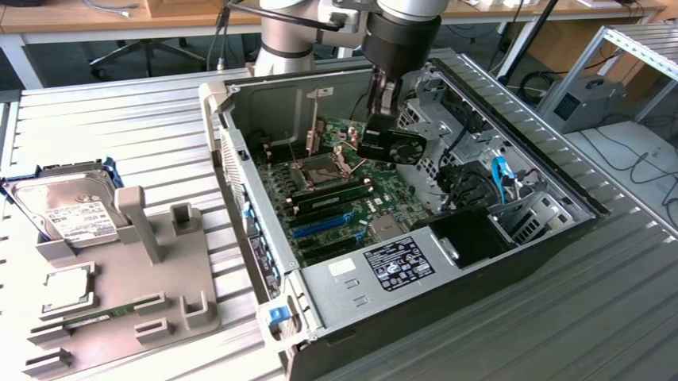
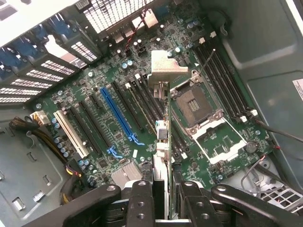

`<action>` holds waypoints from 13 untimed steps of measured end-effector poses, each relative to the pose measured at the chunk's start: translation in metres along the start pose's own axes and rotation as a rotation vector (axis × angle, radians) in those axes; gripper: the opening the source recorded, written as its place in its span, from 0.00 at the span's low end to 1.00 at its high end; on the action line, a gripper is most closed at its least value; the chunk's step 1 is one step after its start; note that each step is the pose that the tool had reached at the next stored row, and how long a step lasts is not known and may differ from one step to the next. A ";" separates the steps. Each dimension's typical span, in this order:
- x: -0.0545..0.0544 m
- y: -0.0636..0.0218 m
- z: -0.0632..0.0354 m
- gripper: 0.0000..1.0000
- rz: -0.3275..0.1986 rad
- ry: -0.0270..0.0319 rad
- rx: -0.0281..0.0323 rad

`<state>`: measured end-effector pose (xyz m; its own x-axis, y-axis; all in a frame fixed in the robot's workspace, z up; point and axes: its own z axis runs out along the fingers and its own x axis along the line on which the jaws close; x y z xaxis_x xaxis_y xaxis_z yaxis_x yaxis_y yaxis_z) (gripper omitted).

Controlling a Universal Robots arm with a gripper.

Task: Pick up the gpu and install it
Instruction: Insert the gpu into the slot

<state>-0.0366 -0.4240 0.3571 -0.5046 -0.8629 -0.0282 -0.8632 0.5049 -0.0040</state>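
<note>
The hand (image 1: 383, 131) is clenched on the gpu (image 1: 392, 144), holding it on edge inside the open computer case (image 1: 317, 313), up near the case's far end; the wrist view shows the card (image 2: 162, 137) pinched between the fingers (image 2: 142, 198), bracket end away from the hand, above the motherboard (image 2: 113, 109) beside the blue slot (image 2: 118, 115); that edge-down pose likely suits pressing it into a slot; it is not seated yet.

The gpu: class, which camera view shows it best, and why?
The exterior view: the gpu hangs over the motherboard with its black fan face visible, held by the tool. The wrist view shows it edge-on, bracket end foremost.
</note>
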 end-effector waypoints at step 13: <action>0.000 0.0000 0.0003 0.26 -0.038 -0.0002 -0.0011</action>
<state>-0.0366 -0.4240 0.3568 -0.4716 -0.8814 -0.0283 -0.8817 0.4719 -0.0040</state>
